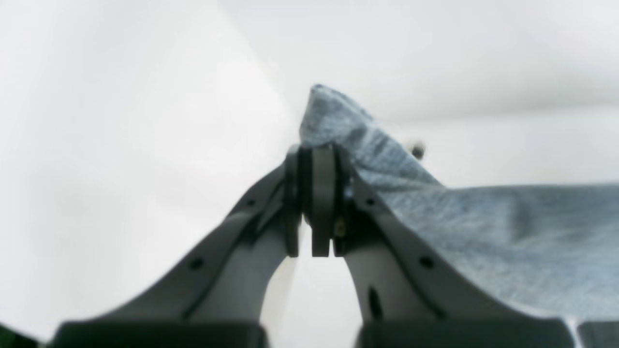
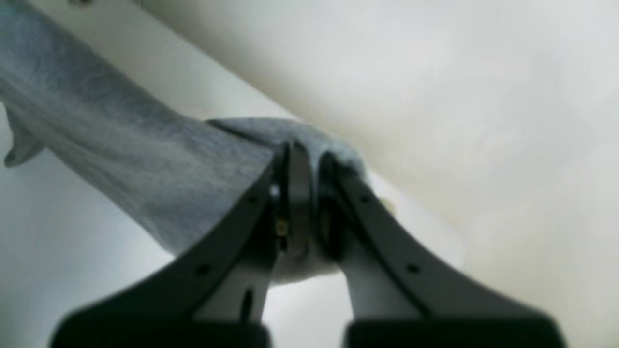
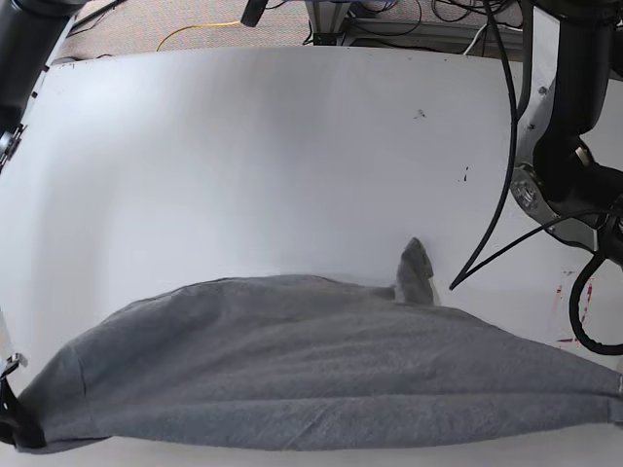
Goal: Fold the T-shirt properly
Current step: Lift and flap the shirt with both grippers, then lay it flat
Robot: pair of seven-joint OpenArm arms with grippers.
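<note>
The heather-grey T-shirt point(image 3: 292, 370) is stretched in a long band across the near part of the white table point(image 3: 292, 165). One sleeve point(image 3: 417, 274) pokes out on its far side. In the left wrist view my left gripper point(image 1: 316, 155) is shut on a raised corner of the T-shirt point(image 1: 483, 232), whose cloth runs off to the right. My right gripper point(image 2: 307, 162) is shut on a bunched end of the T-shirt point(image 2: 121, 145), and the cloth trails up to the left. In the base view the right gripper point(image 3: 12, 420) holds the shirt's left end. The left gripper point(image 3: 617, 401) holds the right end at the frame edge.
The left arm's dark body and black cables point(image 3: 560, 156) stand over the table's right side. The right arm's base point(image 3: 24, 49) is at the far left corner. Red marks point(image 3: 567, 290) and small dark specks point(image 3: 421, 114) are on the tabletop. Cables lie on the floor beyond the far edge.
</note>
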